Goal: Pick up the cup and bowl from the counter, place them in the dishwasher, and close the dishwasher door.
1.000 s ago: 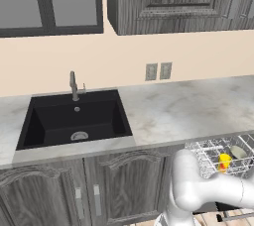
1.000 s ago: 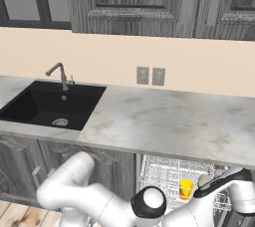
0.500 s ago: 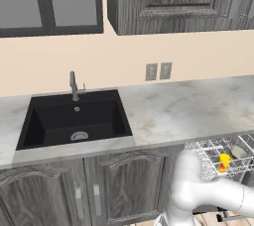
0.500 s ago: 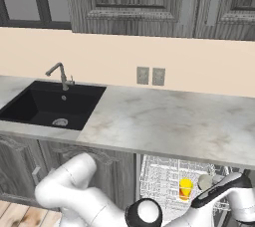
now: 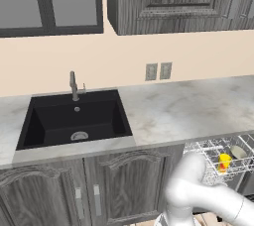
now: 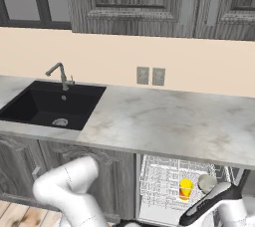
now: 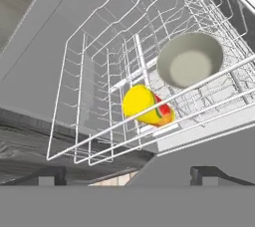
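Inside the dishwasher rack, the cup lies beside the bowl; the gripper, wide open and empty, must next swing the dishwasher door shut.

I see a thin white wire rack, a smooth yellow cup, a dull grey bowl and a marbled stone counter.

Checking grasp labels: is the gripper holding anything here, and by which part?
Nothing. The gripper is open and empty; cup and bowl sit in the rack.
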